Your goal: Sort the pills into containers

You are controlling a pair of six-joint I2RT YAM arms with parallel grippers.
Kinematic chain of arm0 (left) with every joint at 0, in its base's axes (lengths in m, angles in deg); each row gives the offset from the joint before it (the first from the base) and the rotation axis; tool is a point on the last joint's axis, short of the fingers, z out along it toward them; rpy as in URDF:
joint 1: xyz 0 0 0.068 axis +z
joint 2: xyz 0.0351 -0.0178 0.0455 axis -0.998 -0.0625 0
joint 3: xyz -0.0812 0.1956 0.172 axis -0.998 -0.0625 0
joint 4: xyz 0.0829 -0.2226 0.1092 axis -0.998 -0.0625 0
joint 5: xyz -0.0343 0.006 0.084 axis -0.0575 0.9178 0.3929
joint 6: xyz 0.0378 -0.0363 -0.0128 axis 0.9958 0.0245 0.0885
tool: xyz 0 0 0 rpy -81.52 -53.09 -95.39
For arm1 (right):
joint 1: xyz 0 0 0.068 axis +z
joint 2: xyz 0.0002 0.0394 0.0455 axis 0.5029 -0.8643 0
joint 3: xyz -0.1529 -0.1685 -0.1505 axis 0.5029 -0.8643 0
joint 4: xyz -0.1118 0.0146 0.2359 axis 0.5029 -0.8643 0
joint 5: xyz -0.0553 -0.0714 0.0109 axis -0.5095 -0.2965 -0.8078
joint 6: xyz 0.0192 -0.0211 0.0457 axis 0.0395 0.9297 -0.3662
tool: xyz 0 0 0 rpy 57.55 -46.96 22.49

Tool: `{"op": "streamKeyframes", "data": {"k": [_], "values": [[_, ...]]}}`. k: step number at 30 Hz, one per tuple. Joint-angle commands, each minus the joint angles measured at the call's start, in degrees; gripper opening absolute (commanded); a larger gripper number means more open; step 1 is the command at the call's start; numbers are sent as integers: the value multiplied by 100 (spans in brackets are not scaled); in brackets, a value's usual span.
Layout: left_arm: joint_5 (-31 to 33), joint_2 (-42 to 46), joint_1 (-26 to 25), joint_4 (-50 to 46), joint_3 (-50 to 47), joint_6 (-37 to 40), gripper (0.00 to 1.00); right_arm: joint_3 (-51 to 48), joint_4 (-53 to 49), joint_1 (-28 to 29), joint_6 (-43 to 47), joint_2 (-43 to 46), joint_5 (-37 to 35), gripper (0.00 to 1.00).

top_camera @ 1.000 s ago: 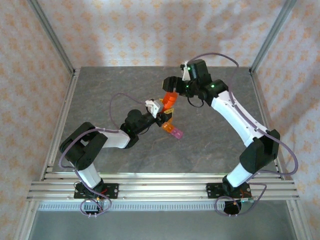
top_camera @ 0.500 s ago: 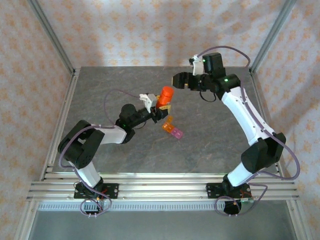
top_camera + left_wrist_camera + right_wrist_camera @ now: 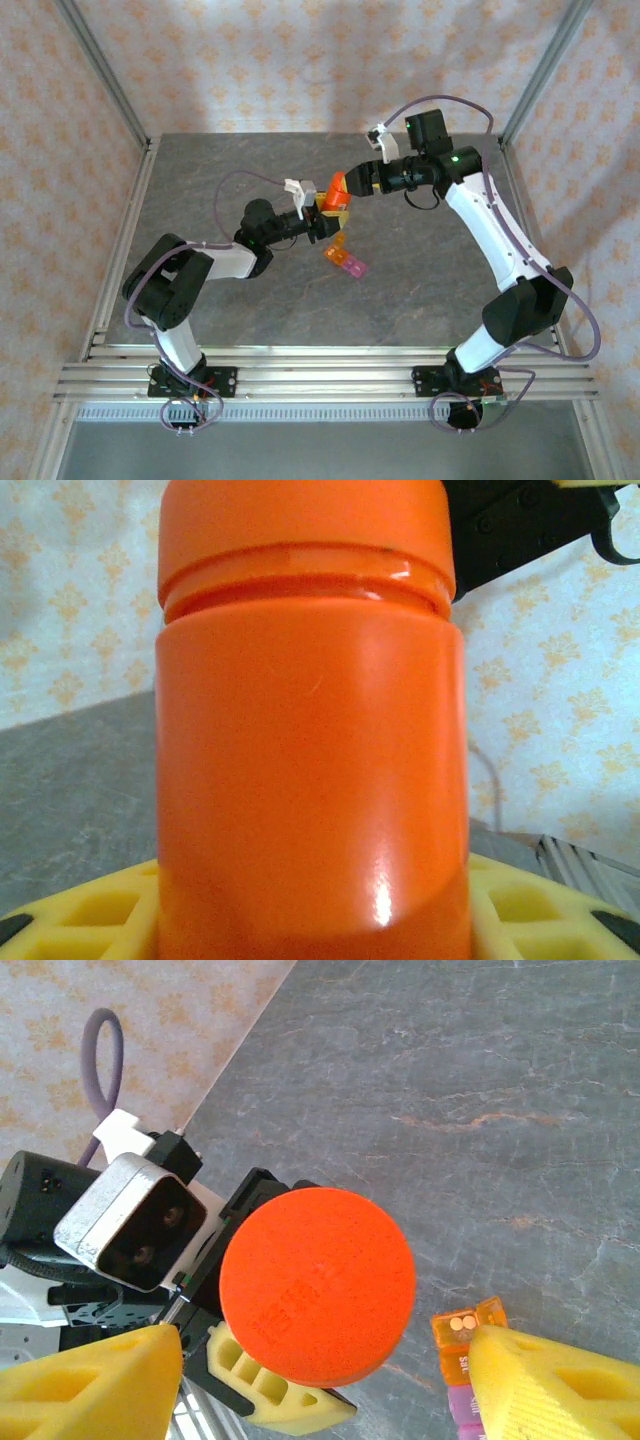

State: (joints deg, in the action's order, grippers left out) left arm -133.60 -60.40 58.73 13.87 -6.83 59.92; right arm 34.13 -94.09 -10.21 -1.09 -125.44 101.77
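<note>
The left gripper (image 3: 328, 212) is clamped on the lower body of the orange bottle (image 3: 310, 760) and holds it off the table (image 3: 230, 300), cap (image 3: 318, 1285) pointing toward the right arm. The right gripper (image 3: 353, 182) sits at the cap with its jaws apart, one yellow finger (image 3: 85, 1380) on each side and a gap showing on both. The containers (image 3: 345, 258), orange joined to pink, lie on the table just beside and below the bottle. Two pale spots (image 3: 462, 1324) in the orange one may be pills, though they are too small to be sure. The rest are presumably inside the bottle, so opening it looks like the step in hand. If the jaws meet the cap off-centre, they could skid off its smooth rim. A twist could also spin the glossy bottle in the left grip rather than loosen the cap. Once the cap is off, any tilt could spill pills onto the table, and a dropped cap could knock the containers.
</note>
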Motion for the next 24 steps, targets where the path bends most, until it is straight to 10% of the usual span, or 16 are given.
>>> {"op": "streamKeyframes", "data": {"k": [1,14,24], "values": [[-237,-50,30,353,197,-161,0,176,-48,21,107,-46,226,74],[-322,-85,19,351,254,-236,0,188,171,128,-107,-214,221,68],[-353,-116,23,351,287,-232,0,-12,348,161,-273,-214,212,46]]}}
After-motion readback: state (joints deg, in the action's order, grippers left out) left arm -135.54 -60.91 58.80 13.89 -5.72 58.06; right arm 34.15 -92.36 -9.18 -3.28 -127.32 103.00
